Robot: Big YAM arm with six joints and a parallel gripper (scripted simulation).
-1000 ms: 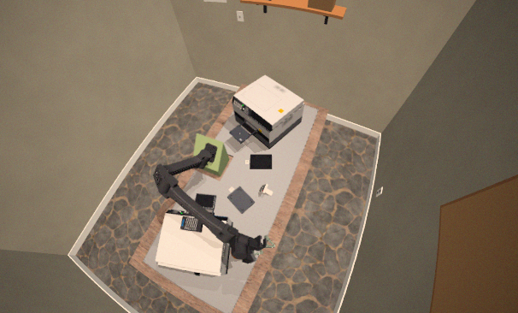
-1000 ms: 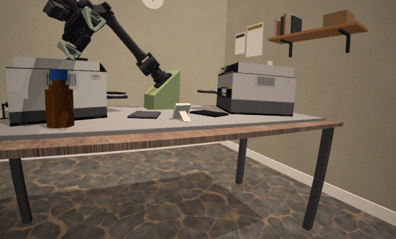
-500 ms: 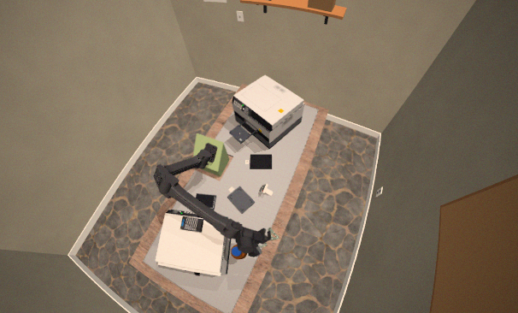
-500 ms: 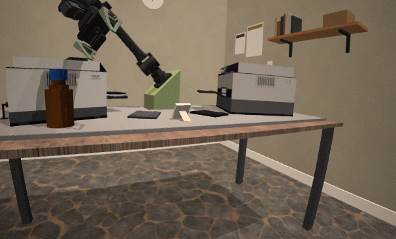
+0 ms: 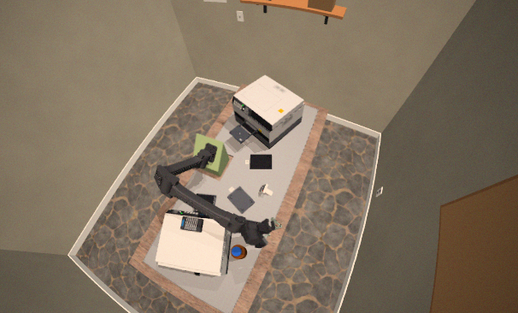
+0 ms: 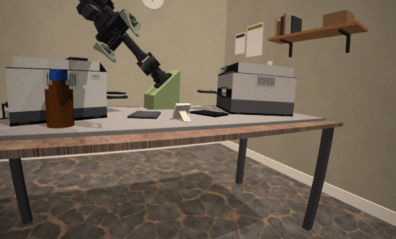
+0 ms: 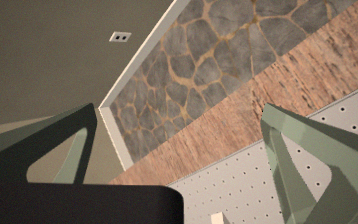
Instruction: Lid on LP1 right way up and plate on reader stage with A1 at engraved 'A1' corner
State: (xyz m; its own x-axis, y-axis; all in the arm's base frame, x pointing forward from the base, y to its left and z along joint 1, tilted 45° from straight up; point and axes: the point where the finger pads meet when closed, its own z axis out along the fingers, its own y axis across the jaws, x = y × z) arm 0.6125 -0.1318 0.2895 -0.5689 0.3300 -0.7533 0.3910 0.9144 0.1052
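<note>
My gripper [image 5: 274, 225] [image 6: 127, 44] [image 7: 179, 112] is open and empty. It hangs high over the table's front edge, right of the dispenser [image 5: 191, 252] [image 6: 28, 95], and faces out toward the floor. The dark lidded plate [image 5: 207, 198] [image 6: 117, 95] lies on the dispenser's stage, partly hidden by my arm in the overhead view. The reader [image 5: 268, 107] [image 6: 257, 91] stands at the far end with its dark stage [image 5: 240, 133] [image 6: 208, 92] extended and bare. Two dark bench pads lie between the machines, one grey [image 5: 240, 199] [image 6: 144, 114] and one black [image 5: 261, 162] [image 6: 209, 113]. I cannot read their names.
A brown bottle [image 5: 238, 251] [image 6: 59, 104] with a blue cap stands beside the dispenser, just below my gripper. A small white placard [image 5: 265, 190] [image 6: 181, 111] stands near the grey pad. My arm rises from a green wedge [image 5: 201, 145] [image 6: 163, 95].
</note>
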